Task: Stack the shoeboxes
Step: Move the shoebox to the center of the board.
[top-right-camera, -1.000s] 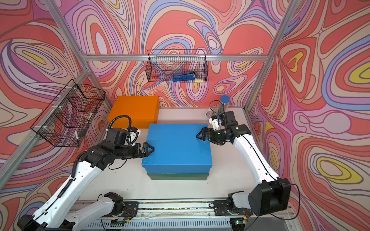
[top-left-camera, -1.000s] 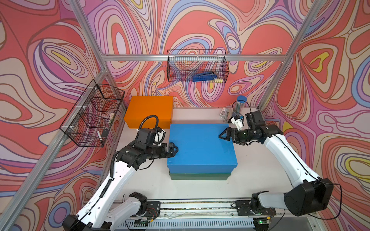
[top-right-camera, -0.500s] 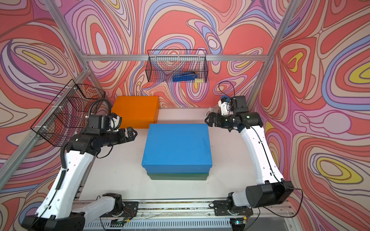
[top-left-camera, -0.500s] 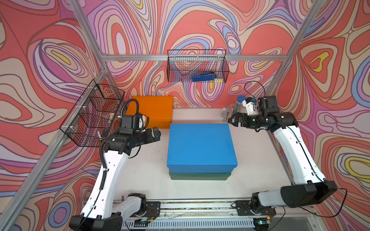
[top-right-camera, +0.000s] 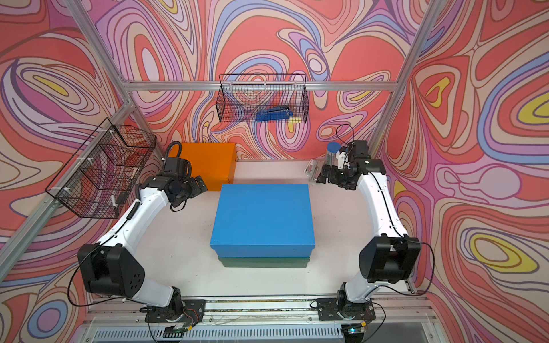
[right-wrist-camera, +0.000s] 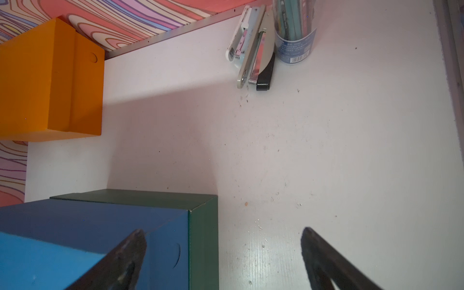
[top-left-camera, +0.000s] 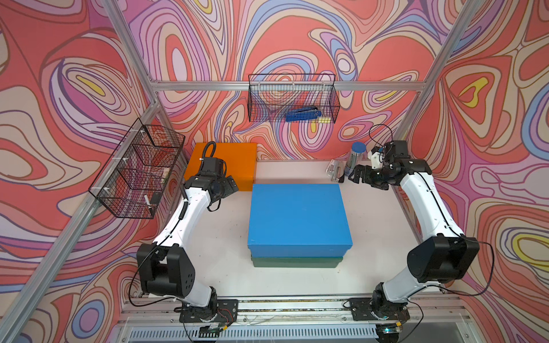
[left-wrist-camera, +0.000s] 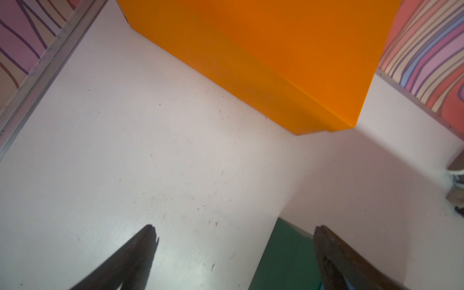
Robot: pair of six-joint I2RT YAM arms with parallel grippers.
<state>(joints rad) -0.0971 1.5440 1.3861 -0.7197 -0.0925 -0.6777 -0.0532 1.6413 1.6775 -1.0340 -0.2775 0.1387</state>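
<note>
behind the blue box (top-left-camera: 297, 216), the orange box (top-left-camera: 240, 160) looks light, stiff, smooth-sided: better squeezed by its opposite ends. left gripper (left-wrist-camera: 234, 228) and right gripper (right-wrist-camera: 223, 232) gape wide, empty.

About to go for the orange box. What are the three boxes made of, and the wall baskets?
Orange box, blue box, green box: apparently cardboard, matte; flat colour without glare, creased edges, thumb notches on orange and blue.
Baskets: black wire mesh, probably coated metal.
</note>
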